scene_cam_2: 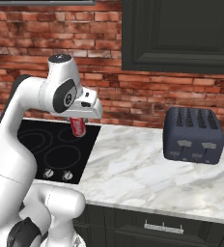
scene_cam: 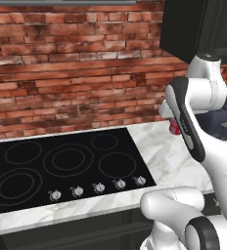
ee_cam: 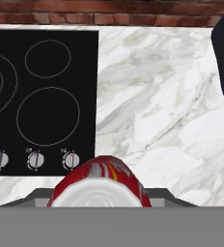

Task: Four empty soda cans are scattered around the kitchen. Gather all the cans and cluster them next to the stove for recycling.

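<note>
The red brick wall ran behind everything, with a black cabinet hung on it at the right; below lay the white marble counter, and set into it the flat black stove with grey ring outlines and a front row of small silver knobs; further right on the marble stood a dark toaster, well apart from the cooktop; the white arm reached up and bent over the counter; its gripper was clamped narrowly on a red soda can, which hung upright in the air, clear of the surface, over the marble just beside the right edge of the stove; from the hand's own camera the can's silver top sat close at the bottom, with the knobs and marble below it.
</note>
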